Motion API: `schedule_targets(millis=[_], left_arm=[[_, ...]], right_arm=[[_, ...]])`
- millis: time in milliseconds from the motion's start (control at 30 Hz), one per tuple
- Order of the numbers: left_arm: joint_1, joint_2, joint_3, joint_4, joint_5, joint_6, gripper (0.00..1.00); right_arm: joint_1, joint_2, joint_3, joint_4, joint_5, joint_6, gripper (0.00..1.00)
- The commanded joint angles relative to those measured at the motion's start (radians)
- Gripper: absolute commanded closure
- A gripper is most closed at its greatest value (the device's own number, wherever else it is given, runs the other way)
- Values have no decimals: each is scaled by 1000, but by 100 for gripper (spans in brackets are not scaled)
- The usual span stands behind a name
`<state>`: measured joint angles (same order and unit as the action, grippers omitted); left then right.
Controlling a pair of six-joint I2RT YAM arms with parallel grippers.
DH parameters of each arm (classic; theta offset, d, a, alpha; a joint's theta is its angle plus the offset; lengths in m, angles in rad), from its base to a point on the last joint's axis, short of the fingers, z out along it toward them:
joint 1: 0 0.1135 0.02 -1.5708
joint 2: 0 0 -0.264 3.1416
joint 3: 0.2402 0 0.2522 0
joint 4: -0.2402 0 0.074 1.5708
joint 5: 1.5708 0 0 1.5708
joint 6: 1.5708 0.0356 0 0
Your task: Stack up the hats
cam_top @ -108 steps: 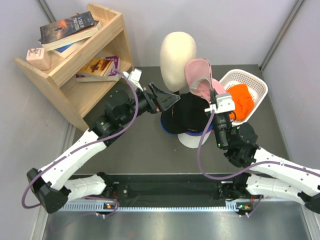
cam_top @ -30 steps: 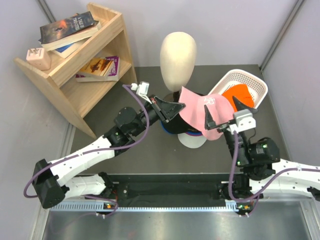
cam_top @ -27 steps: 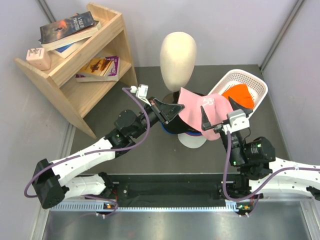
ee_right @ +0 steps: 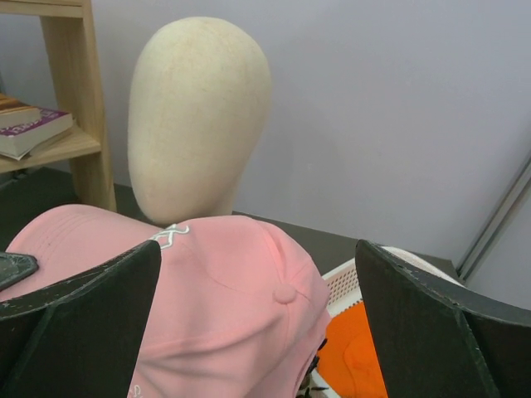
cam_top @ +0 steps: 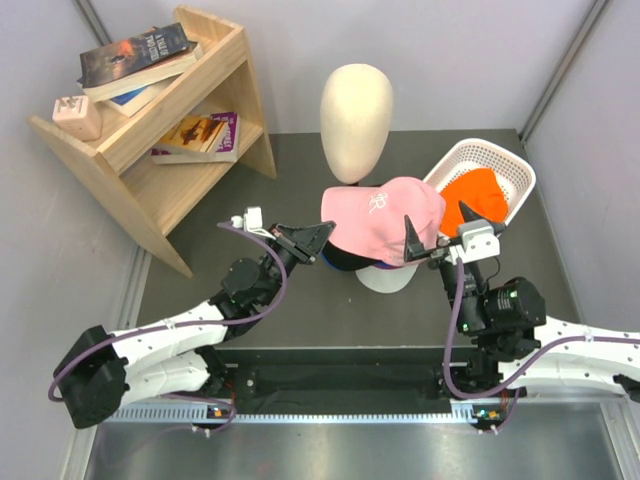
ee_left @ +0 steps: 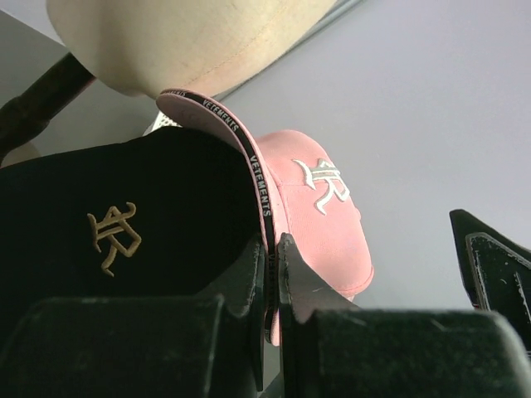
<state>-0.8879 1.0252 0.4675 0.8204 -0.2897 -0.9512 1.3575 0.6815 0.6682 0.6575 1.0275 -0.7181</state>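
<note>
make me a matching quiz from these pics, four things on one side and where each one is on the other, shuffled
Things:
1. pink cap
2. orange hat
3. black cap
4. mannequin head

Places or states:
a. lying in the basket
b. brim pinched in the left gripper
c. directly under the pink cap
d. standing bare at the back, behind the caps

Pairs: 1-b, 2-a, 3-c, 4-d
</note>
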Motion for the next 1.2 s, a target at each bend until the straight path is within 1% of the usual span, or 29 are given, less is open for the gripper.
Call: schedule_targets(millis=[0, 67, 100, 133, 167, 200, 233, 267, 300, 367, 467, 633, 700, 733, 767, 933, 1000, 1033, 1100, 1133, 1167], left_arm=[[14, 10, -61, 69, -94, -41, 100], [15, 19, -79, 91, -98, -67, 100], [14, 24, -92, 98, -98, -73, 100], [15, 32, -105, 103, -101, -80, 100], [17, 35, -118, 108, -104, -98, 100], [17, 38, -128, 130, -106, -103, 100], [17, 41, -150, 140, -106, -109, 100], [18, 42, -159, 144, -111, -116, 100], [18, 45, -167, 151, -111, -129, 100], [18, 50, -190, 163, -114, -133, 100], [18, 58, -213, 169, -127, -142, 100], [20, 87, -227, 166, -135, -141, 100], [21, 107, -224, 164, -126, -139, 100], [21, 113, -219, 164, -120, -135, 100], [23, 119, -213, 158, -109, -123, 100], [32, 136, -173, 112, -48, -78, 100], [38, 136, -165, 100, -31, -60, 99], [40, 138, -155, 95, -25, -52, 90], [41, 136, -148, 88, -9, -40, 85], [46, 136, -145, 88, -5, -34, 77], [47, 134, -142, 86, 0, -29, 70]], right_arm=[[-21, 1, 19, -8, 36, 57, 0], [-56, 10, 36, -64, 13, 124, 0], [-76, 24, 62, -149, -4, 159, 0], [-101, 33, 79, -201, -26, 246, 0], [-163, 41, 94, -252, -85, 294, 0], [-199, 56, 120, -335, -122, 331, 0], [-230, 62, 131, -370, -156, 407, 0], [-286, 69, 139, -395, -211, 437, 0], [-306, 76, 143, -426, -233, 480, 0], [-354, 84, 145, -433, -282, 508, 0], [-386, 102, 146, -450, -337, 540, 0], [-393, 159, 159, -453, -353, 549, 1], [-408, 177, 162, -455, -356, 563, 3], [-413, 185, 162, -457, -357, 571, 5], [-423, 191, 165, -457, -362, 577, 10], [-459, 222, 180, -498, -357, 626, 22], [-475, 224, 177, -504, -362, 644, 29], [-480, 227, 174, -507, -369, 649, 31], [-494, 231, 174, -513, -379, 660, 39], [-497, 231, 172, -515, -388, 661, 43], [-498, 233, 172, -516, -388, 663, 52]])
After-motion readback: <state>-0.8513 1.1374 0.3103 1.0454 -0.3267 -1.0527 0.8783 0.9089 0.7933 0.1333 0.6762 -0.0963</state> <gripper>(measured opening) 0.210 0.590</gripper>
